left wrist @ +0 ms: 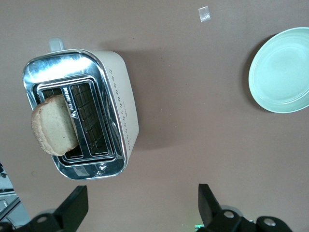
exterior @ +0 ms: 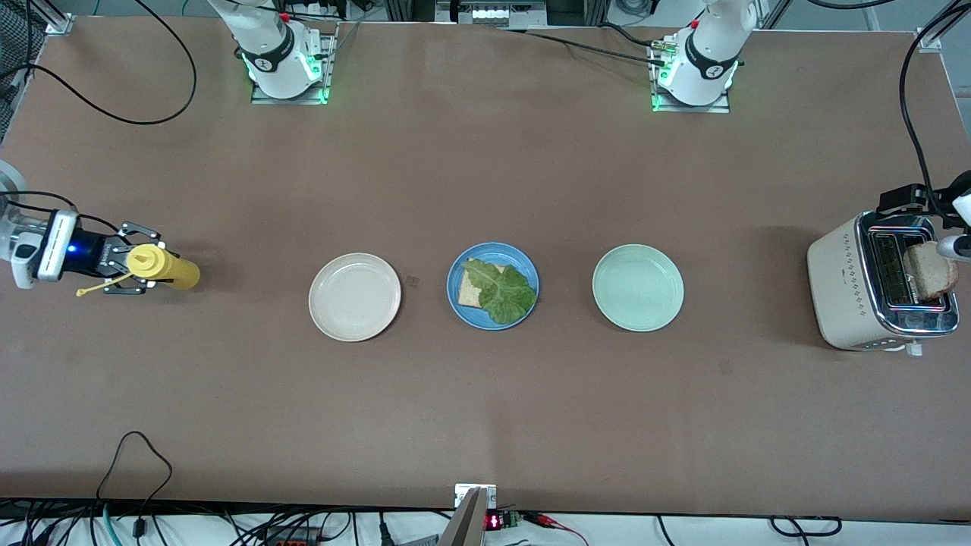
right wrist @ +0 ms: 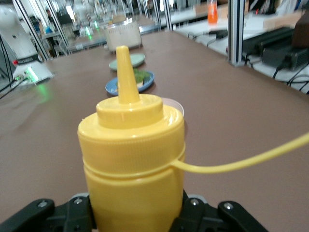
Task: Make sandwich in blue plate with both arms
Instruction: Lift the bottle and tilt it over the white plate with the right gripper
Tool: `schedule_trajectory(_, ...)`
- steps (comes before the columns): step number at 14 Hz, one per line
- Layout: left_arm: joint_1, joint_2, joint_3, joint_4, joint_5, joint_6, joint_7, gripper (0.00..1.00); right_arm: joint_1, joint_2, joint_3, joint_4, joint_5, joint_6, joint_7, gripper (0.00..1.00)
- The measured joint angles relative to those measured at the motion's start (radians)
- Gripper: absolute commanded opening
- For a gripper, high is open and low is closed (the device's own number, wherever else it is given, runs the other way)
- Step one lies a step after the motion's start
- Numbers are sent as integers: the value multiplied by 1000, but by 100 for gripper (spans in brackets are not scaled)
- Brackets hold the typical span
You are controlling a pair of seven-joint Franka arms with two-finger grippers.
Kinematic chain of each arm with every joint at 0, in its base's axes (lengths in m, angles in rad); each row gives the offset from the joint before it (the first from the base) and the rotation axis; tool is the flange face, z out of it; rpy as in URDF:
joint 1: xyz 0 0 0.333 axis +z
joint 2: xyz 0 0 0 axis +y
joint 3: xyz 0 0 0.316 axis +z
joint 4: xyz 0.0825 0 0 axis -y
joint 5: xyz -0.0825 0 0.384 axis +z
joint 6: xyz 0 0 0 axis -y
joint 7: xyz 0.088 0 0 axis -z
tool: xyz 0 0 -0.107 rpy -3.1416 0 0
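at the right arm's end of the table, your right gripper [exterior: 130, 274] clasps a yellow mustard bottle [exterior: 163, 267]. your left gripper [left wrist: 140, 205] hangs released over the toaster [exterior: 872, 292], bread slice [exterior: 929, 271] in its slot. bread and lettuce [exterior: 502, 290] lie on the blue plate [exterior: 492, 285], mid-table.

Brown tabletop [exterior: 485, 174], lab bg.
Black cables [exterior: 136, 470] along near edge; metal frame posts [right wrist: 235, 29] w/ benches past table.

Blue plate [exterior: 455, 299], green lettuce [exterior: 504, 290], yellow bottle [exterior: 171, 269], cream dotted toaster [exterior: 838, 292]
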Motion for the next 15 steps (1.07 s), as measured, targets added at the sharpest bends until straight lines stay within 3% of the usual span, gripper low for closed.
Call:
schedule_trajectory(3,0,0,0,0,0,0,0,100,121,-88,2,3,-150,179,179,27)
schedule_trajectory(7,0,0,0,1,0,-1,0,100,268,-105,2,2,-307,427,381,27)
schedule_trajectory(10,0,0,0,1,0,-2,0,100,368,-107,3,3,-389,511,498,26)
schedule_trajectory(15,1,0,0,1,0,-4,0,100,549,-135,3,5,-660,569,832,26)
